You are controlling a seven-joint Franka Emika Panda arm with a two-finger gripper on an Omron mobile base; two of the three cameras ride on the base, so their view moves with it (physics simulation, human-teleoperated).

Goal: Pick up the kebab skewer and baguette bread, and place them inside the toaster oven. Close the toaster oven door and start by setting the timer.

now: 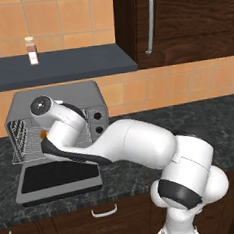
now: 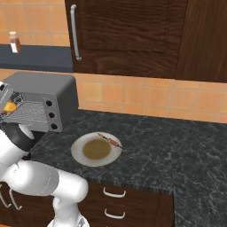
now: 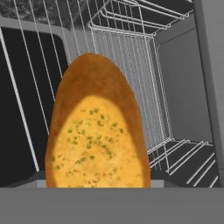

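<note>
Here the arm reaches into the open toaster oven [image 1: 57,101], which stands on the dark speckled counter [image 2: 177,146] under a grey shelf [image 1: 59,66]. The toaster oven door [image 1: 59,177] lies flat in front of the oven, with its dark glass facing up. In the hand view the baguette bread [image 3: 97,131] stands very close before the camera, among the wire racks [image 3: 131,57] inside the oven. The fingers are hidden, so I cannot tell if the hand grasps the bread or has let it go. In the right base view a small orange part of the bread shows at the mouth of the oven.

The kebab skewer [image 2: 110,141] lies on the rim of a pale plate [image 2: 80,155] with a brown centre, on the counter to the right of the oven, well apart from the hand. Three dark knobs [image 2: 52,115] sit on the oven's side panel.

On the shelf stand two small jars [image 1: 31,50]; their labels are too small to read.
</note>
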